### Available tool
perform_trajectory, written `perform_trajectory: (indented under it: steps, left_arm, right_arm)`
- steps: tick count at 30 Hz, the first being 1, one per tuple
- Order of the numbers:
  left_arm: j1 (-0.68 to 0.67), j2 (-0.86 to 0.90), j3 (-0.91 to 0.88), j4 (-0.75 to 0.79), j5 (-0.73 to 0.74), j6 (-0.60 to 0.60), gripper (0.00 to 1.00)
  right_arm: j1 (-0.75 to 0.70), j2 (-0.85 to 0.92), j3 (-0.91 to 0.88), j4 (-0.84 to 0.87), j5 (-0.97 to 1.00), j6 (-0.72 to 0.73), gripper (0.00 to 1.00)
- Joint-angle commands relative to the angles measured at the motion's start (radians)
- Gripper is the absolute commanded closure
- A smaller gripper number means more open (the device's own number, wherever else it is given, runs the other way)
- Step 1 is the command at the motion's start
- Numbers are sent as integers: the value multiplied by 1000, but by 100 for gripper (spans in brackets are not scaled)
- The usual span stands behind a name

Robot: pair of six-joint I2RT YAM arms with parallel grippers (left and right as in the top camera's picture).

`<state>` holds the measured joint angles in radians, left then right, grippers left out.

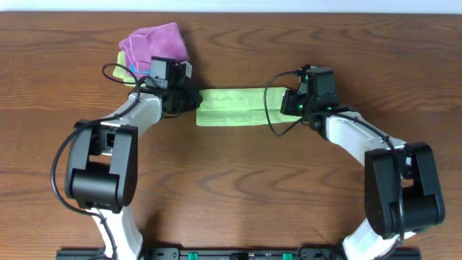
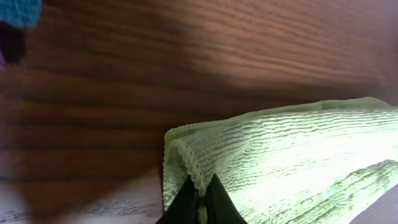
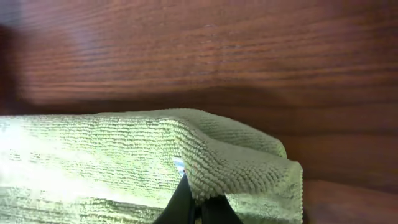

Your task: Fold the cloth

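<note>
Lying across the upper middle of the overhead frame, the green cloth (image 1: 229, 107) is a long folded strip on the wooden table (image 1: 238, 188), spanning the gap between the two arms. The left gripper (image 1: 192, 100) has its jaws closed on the hem at the strip's left end. The right gripper (image 1: 289, 105) is clamped on the bunched fold at the right end. A heap crowds the left arm at the upper left: a purple cloth (image 1: 155, 43) lies on top of a yellow-green cloth (image 1: 124, 59), with a sliver of blue beside them. The heap looks to touch the left wrist, though the arm hides the contact. A small blue-and-white tag (image 3: 179, 165) peeks from the fold (its print is too small to read).
</note>
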<state>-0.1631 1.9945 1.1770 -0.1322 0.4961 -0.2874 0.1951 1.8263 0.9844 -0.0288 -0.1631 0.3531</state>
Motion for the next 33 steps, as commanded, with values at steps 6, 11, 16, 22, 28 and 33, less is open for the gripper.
perform_trajectory:
  steps: [6, 11, 16, 22, 28, 33]
  left_arm:
    - [8, 29, 16, 6, -37, 57, 91]
    - [27, 24, 16, 6, -34, 86, 67]
    - [51, -2, 17, 5, -24, 86, 46]
    - [59, -60, 17, -13, -24, 86, 40]
    - [58, -164, 17, -55, 58, 35, 46]
    - [50, -200, 17, -50, 106, -75, 81]
  right_arm:
    - [3, 8, 0, -1, 62, 6, 58]
    - [3, 8, 0, -13, 61, 22, 39]
    - [3, -10, 0, -38, 58, 53, 31]
    - [1, -80, 0, -90, 71, 74, 27]
    - [1, -206, 0, -183, 107, 124, 25]
    - [0, -288, 0, -290, 107, 177, 17]
